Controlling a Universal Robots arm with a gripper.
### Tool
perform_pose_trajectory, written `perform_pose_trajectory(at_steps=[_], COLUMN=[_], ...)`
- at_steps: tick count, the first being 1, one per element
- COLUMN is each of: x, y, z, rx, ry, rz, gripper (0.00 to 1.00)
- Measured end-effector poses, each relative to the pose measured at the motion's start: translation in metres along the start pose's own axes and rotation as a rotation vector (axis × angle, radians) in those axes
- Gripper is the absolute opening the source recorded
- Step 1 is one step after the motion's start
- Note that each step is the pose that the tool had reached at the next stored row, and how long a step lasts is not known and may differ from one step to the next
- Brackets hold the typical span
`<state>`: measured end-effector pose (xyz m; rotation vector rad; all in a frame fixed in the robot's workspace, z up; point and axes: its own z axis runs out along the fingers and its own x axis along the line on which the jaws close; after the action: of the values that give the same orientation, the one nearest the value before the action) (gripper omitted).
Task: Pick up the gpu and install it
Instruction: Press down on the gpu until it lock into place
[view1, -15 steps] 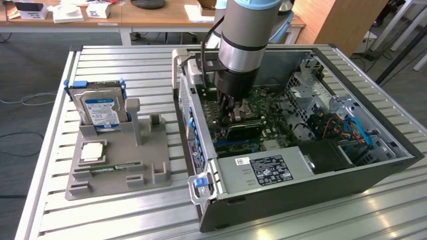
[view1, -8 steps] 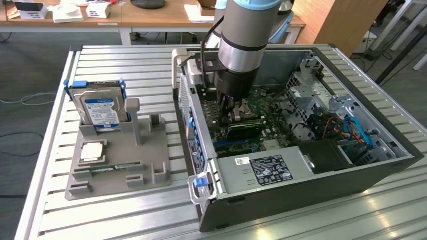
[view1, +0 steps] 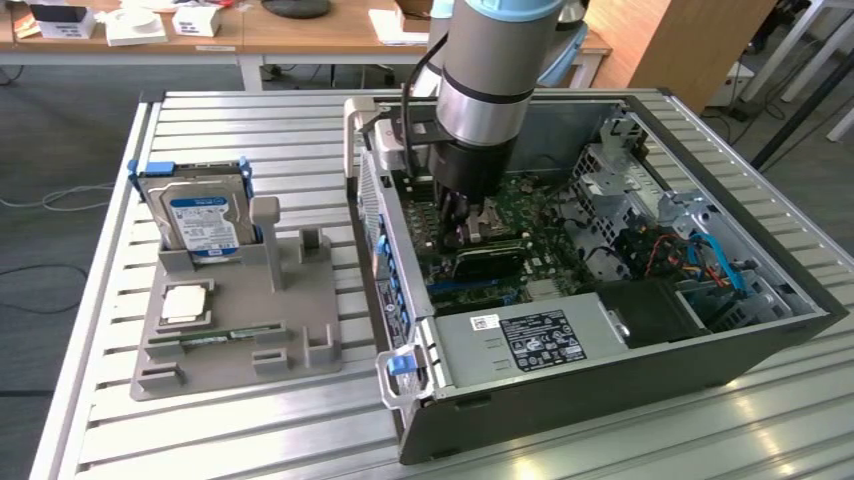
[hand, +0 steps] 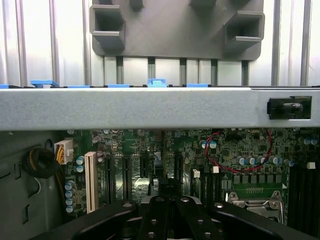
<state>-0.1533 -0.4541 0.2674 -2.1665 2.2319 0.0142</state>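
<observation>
One tool (view1: 461, 235) closed inside one open case (view1: 747, 340) (over motherboard (hand: 240, 145)); one hard drive (view1: 200, 215) outside.

Even bright overhead light, glare on metal slats, case interior shadowed

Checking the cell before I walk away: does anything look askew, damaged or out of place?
Nothing stands out. The gripper is down inside the open PC case, over the motherboard. On the grey holder the hard drive stands upright in its slot. Nothing looks spilled or broken.
</observation>
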Motion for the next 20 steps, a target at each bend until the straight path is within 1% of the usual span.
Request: perform_pose_trajectory(at_steps=[20], x=[0.0001], y=[0.0001], z=[0.0019], rx=[-0.0001], ry=[0.0003], rz=[0.000], gripper=[0.11])
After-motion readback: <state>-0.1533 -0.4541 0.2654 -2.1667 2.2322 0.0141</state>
